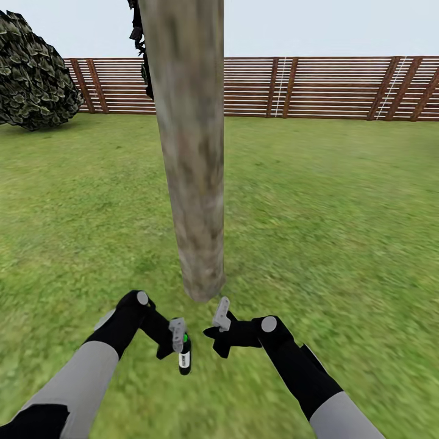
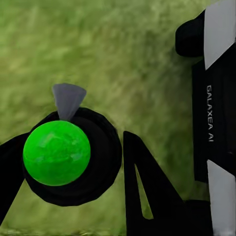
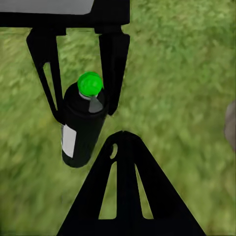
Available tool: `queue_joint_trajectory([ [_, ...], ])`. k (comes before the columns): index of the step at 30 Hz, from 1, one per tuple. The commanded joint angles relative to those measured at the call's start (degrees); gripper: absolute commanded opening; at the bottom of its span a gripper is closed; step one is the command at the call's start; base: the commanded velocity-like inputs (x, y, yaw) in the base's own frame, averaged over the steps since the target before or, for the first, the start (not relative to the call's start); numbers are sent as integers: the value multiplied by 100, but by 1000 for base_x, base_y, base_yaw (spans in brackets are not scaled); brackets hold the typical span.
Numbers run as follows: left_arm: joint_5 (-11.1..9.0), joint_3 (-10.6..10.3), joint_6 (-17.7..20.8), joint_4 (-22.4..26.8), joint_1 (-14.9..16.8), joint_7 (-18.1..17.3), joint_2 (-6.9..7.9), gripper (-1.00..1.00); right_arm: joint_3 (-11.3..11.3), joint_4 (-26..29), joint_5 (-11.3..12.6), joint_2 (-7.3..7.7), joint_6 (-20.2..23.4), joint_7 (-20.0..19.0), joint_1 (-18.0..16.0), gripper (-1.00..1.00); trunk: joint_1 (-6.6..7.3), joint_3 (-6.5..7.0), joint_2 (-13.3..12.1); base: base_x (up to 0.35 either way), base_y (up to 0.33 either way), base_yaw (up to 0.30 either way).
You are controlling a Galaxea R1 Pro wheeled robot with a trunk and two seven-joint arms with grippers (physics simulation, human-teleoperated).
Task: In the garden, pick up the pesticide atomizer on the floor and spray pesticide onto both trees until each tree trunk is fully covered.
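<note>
The pesticide atomizer [image 1: 185, 358] is a slim dark bottle with a pale label and a bright green top [image 2: 56, 152]. It hangs upright just above the grass [image 1: 341, 231], and my left gripper [image 1: 177, 336] is shut on it, one finger on each side of its neck [image 3: 83, 118]. A thick mottled grey-tan tree trunk [image 1: 192, 152] rises straight ahead, its foot a short way beyond both grippers. My right gripper [image 1: 221, 315] is close to the right of the bottle, fingers together and empty, tip [image 3: 125, 147] pointing at the bottle.
A brown slatted fence [image 1: 329, 85] closes the lawn at the back. A dark leafy bush [image 1: 33, 73] stands at the far left. Open grass lies on both sides of the trunk. My right wrist is beside the left gripper.
</note>
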State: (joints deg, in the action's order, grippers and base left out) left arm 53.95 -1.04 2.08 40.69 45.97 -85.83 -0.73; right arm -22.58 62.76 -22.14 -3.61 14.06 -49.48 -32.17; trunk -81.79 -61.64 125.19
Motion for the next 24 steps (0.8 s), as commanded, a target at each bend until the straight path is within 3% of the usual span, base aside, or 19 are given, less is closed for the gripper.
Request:
queue_joint_trajectory([
  [1, 20, 3, 0, 0, -2, 9, 50, -100, 3, -3, 0, 5, 0, 0, 0, -100, 0, 0, 0, 0, 0, 0],
  [8, 38, 66, 29, 0, 13, 50, 401, -100, 34, -62, -6, 38, -3, 4, 0, -100, 0, 0, 0, 0, 0, 0],
  [12, 23, 525, 120, 0, -4, 527, 490, -100, 86, -193, -2, 55, -6, 76, 0, -100, 0, 0, 0, 0, 0, 0],
  [15, 5, 1000, 143, 0, -50, 1164, 493, -100, 543, -374, 9, 103, -8, 470, 4, -100, 0, 0, 0, 0, 0, 0],
  [18, -12, 1405, 183, -6, -68, 1526, 485, -100, 1462, -712, 28, 119, -18, 1078, 14, -100, 0, 0, 0, 0, 0, 0],
  [19, -17, 1551, 225, -7, -72, 1641, 480, -100, 1754, -824, 33, 121, -26, 1239, 15, 100, 0, 0, 0, 0, 0, 0],
  [24, -33, 2581, 504, -261, -87, 2472, 452, -100, 3049, -1258, 34, 123, -290, 1730, 22, 100, 0, 0, 0, 0, 0, 0],
])
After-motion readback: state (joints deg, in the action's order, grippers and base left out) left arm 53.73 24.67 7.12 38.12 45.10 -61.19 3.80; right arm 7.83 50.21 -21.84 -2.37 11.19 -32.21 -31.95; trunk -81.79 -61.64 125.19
